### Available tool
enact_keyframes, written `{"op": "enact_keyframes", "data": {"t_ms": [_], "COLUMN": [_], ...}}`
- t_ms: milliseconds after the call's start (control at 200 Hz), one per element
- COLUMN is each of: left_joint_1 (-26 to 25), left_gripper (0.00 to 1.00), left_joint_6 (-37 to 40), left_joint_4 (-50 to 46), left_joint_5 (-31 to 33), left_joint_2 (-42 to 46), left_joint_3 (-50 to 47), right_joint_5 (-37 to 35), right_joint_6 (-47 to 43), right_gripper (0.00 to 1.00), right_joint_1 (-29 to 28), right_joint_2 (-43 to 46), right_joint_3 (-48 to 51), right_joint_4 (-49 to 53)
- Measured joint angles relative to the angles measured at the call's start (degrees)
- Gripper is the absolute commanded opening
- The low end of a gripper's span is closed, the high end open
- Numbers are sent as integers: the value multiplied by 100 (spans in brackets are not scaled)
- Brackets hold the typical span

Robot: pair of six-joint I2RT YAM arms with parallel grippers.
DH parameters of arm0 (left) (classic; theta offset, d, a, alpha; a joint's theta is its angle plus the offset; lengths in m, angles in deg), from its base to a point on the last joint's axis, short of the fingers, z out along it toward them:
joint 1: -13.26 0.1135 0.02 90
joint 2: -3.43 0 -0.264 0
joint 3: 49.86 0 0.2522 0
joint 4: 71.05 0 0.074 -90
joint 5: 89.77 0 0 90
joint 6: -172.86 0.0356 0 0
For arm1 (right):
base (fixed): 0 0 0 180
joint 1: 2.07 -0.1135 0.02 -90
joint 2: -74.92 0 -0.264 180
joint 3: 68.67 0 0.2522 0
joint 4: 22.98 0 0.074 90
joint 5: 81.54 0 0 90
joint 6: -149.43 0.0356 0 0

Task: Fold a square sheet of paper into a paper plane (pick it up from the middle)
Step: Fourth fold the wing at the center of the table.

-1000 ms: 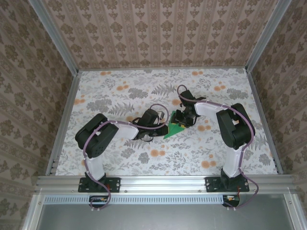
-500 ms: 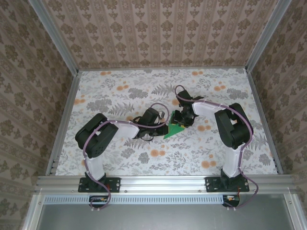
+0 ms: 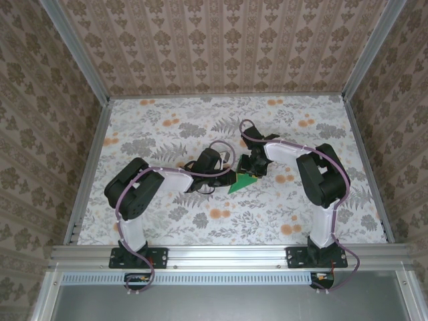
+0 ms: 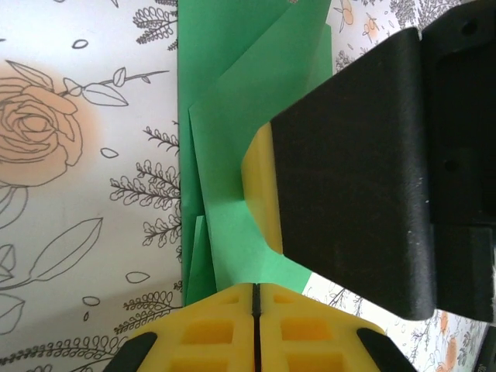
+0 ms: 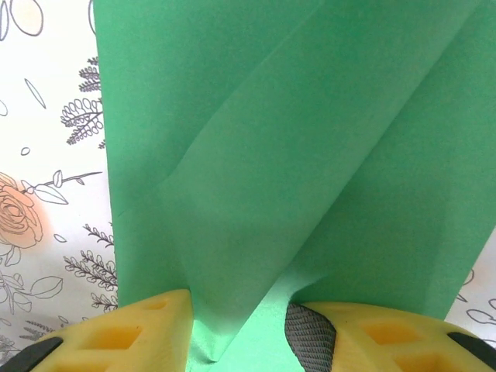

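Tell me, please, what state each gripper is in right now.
Left gripper: closed, tips at the green paper's edge; grip cannot be told.
Right gripper: partly open, astride a raised fold of the paper.

**Left arm** (image 3: 144,190): elbow bent, forearm stretched low towards the left edge of the green paper (image 3: 242,182).
**Left end effector** (image 4: 254,298): yellow pads pressed flush together, no gap, at the paper's edge.
**Right arm** (image 3: 321,177): folded back on itself, wrist pitched down over the paper's far side.
**Right end effector** (image 5: 240,325): pads apart, a raised fold of the paper between them; one pad (image 4: 260,186) down against the paper.
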Motion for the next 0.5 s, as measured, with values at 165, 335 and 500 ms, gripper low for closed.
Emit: {"op": "enact_keyframes", "data": {"t_ms": [165,335,500], "left_joint_1": [0,0,0], "left_gripper": [10,9,8], "left_joint_6": [-4,-2,0], "left_joint_4": [-26,-164,-304], "left_joint_5": [-39,-48,-9], "left_joint_2": [-4,-94,-131], "left_joint_3": [37,170,190], "right_joint_5": [0,2,2], "right_joint_6": [7,24,24], "right_gripper": [47,47,47], "right_joint_1": [0,0,0], "right_joint_2": [0,-4,-4], "right_joint_3": [0,0,0], "right_joint_4": [0,0,0]}}
